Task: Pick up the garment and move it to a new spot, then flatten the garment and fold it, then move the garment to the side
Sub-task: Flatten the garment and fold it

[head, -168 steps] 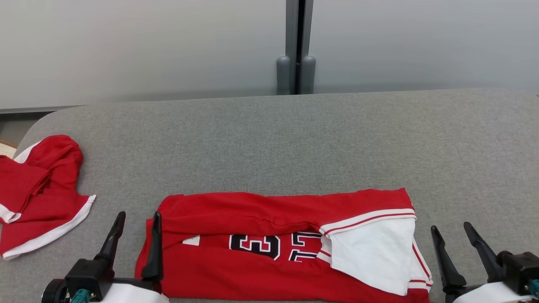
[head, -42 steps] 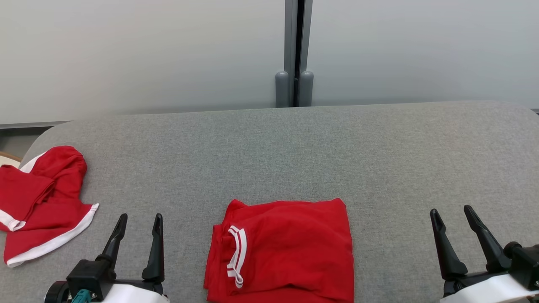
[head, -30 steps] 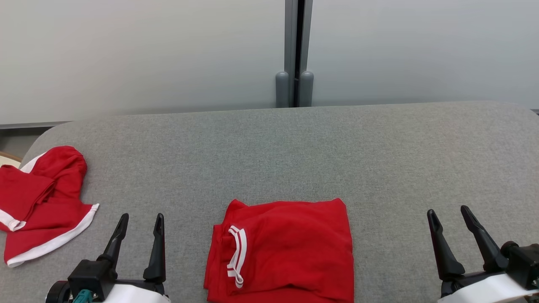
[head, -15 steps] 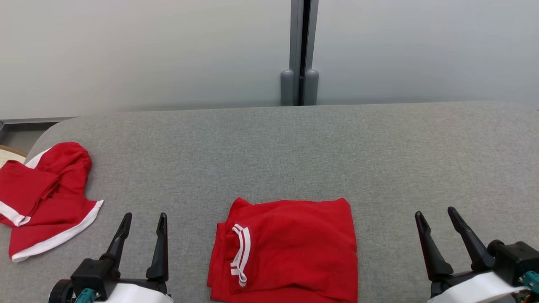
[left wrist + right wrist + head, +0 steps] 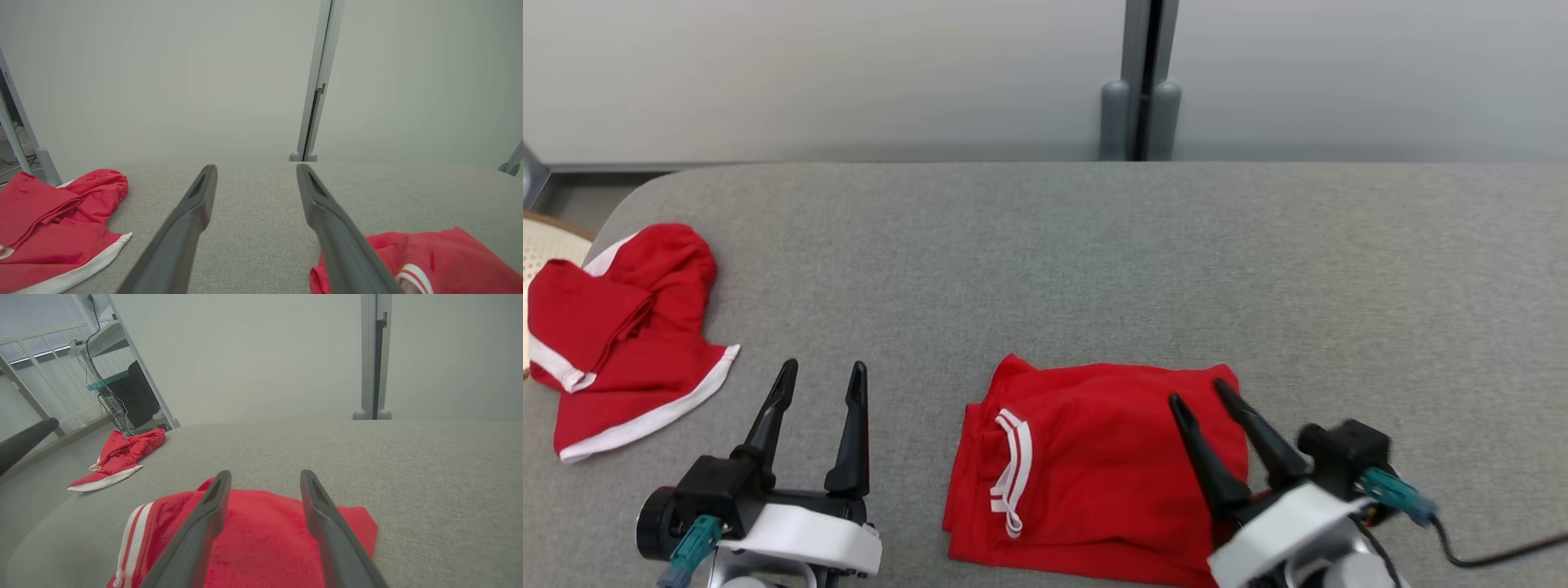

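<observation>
The red knit garment (image 5: 1094, 465), folded into a compact, roughly square packet with a white double-striped trim band on its left part and soft creases across the top layer, lies flat at the near middle of the grey fabric-covered surface (image 5: 1045, 261). The right gripper (image 5: 1197, 392) is positioned over the packet's right part with its fingers spread apart. The left gripper (image 5: 823, 367) is over bare surface with its fingers spread wide, and a crumpled red cloth with white edging (image 5: 629, 343) lies at the surface's left end.

Nothing here can be read. The folded garment (image 5: 1094, 474) at the front edge of the desk (image 5: 1045, 245) presents plain red cloth with two white stripes. The crumpled red-and-white cloth (image 5: 621, 327) at the left edge is likewise unlettered.
</observation>
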